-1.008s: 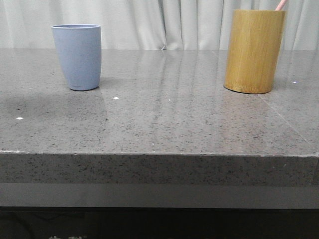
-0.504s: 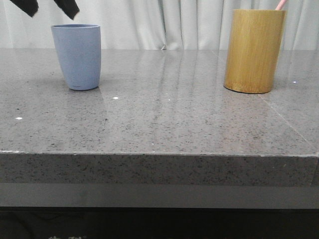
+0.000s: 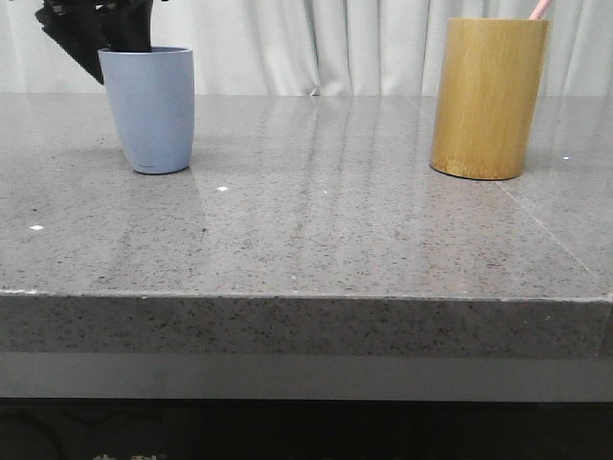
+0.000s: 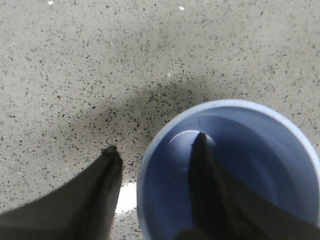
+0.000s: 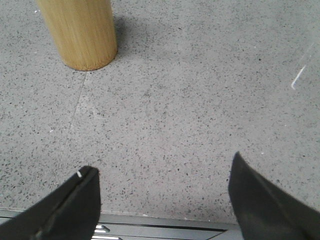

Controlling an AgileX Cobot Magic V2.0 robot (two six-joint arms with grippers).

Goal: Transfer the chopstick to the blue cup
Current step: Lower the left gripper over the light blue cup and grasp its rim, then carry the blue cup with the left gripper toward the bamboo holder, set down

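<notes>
Bamboo cylinder (image 3: 488, 98) apart from blue cup (image 3: 149, 108).

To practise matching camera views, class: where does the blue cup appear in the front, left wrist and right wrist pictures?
Front view: the blue cup stands far left on the table, under the left gripper.
Left wrist view: its open mouth fills the lower right; one finger is over its inside, the other outside.
Right wrist view: not in it.
Shared landmark: the speckled grey table.

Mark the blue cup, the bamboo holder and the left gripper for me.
blue cup (image 3: 150, 110): front view, on its outer wall.
bamboo holder (image 3: 488, 96): front view, middle of its side.
left gripper (image 4: 156, 149): left wrist view, midway between fingertips, straddling the cup's rim.
</notes>
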